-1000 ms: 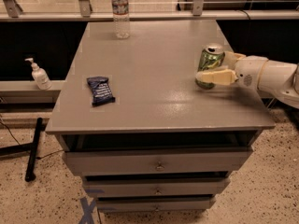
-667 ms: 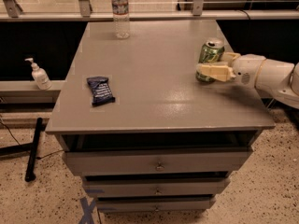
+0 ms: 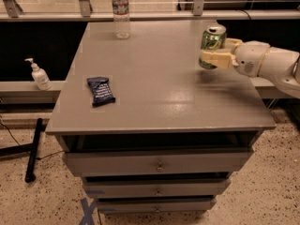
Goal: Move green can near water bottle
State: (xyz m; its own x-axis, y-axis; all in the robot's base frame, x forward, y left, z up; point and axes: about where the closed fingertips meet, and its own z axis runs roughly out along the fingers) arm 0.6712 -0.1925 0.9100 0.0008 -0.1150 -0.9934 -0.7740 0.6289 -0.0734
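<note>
The green can point(image 3: 212, 42), silver top up, is held tilted a little above the grey tabletop point(image 3: 159, 83) near its right edge. My gripper point(image 3: 213, 58) comes in from the right and is shut on the can's lower half; the cream fingers point(image 3: 216, 58) wrap its side. The water bottle point(image 3: 121, 11), clear with a white cap and a blue-red label, stands upright at the table's far edge, left of centre, well away from the can.
A dark blue snack packet point(image 3: 100, 90) lies on the table's left front part. A white pump dispenser point(image 3: 39, 75) stands on a ledge left of the table. A metal rail point(image 3: 150, 16) runs behind the table. Drawers point(image 3: 159, 165) sit below.
The gripper has lifted the can off the tabletop and carried it up and away toward the table's far side. The bottle and packet have not moved.
</note>
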